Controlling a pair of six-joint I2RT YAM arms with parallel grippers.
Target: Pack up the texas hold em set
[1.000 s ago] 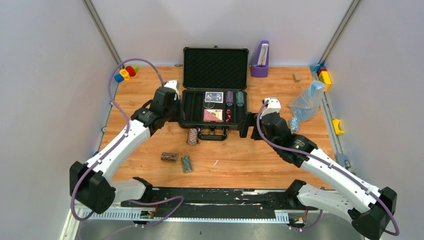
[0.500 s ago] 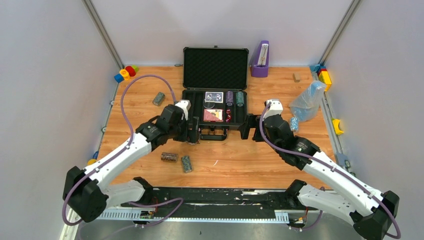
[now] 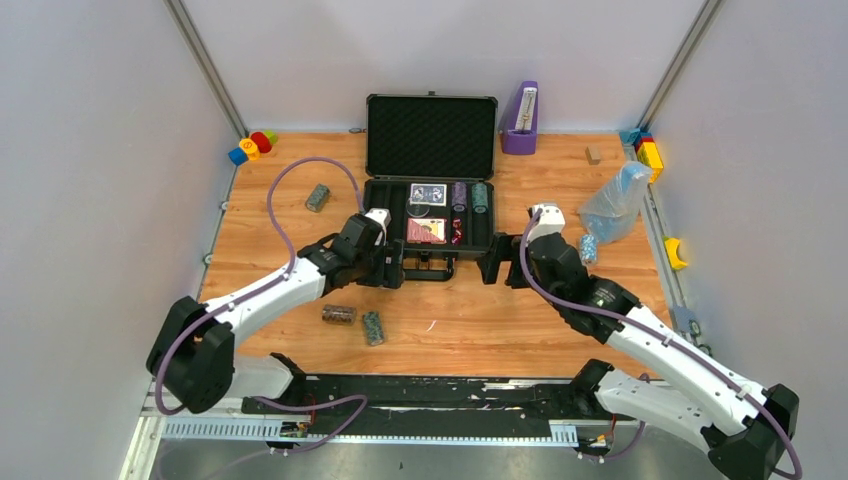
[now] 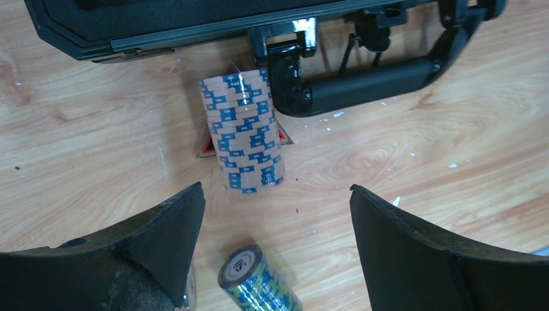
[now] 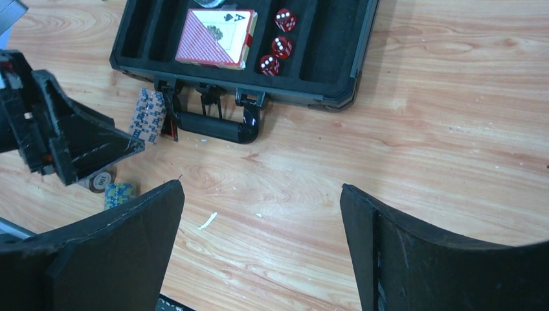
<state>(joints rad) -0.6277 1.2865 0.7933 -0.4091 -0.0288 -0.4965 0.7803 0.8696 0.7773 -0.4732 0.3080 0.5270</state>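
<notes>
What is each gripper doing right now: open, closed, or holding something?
Left gripper: open, holding nothing; a chip roll lies just ahead of it.
Right gripper: open, holding nothing.

The left arm is stretching forward and inward, its end effector angling downward with jaws standing wide apart, gripping nothing. The right arm is mirroring it, its end effector gaping wide and empty.

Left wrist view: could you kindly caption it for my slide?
Open left claw facing a chip roll on the red triangle, beside the case handle.
</notes>
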